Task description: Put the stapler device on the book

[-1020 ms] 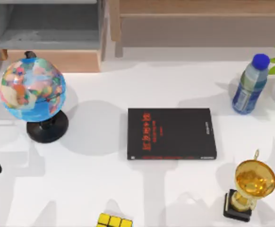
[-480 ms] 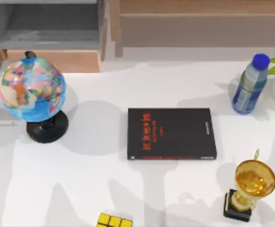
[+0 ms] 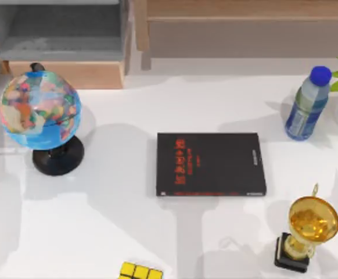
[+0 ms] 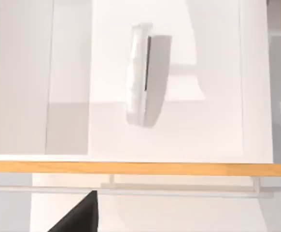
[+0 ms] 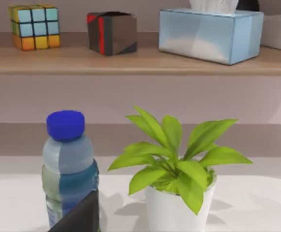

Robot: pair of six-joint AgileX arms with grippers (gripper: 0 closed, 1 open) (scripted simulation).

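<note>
The smooth white bench [image 3: 128, 232] spreads wide and matte, crossed by soft grey shadows, with a wooden cabinet frame [image 3: 70, 74] and a long wooden shelf [image 5: 145, 60] along its far side. Near the centre lies the flat rectangular black book with red lettering [image 3: 211, 164], its cover bare. At the left stands the round multicoloured globe on a black base [image 3: 40, 110]; at the right, the clear plastic water bottle with a blue cap [image 3: 307, 104] stands beside the leafy green plant in a white pot [image 5: 176, 179]. The glossy golden trophy cup on a black block [image 3: 306, 232] sits near the right front, and a yellow puzzle cube [image 3: 140, 271] at the front edge. The left wrist view looks down on the small narrow white stapler device [image 4: 139, 72], lying flat on a white surface beyond an orange wooden edge [image 4: 140, 167]. Whether either end effector is released or clenched, I cannot tell.
</note>
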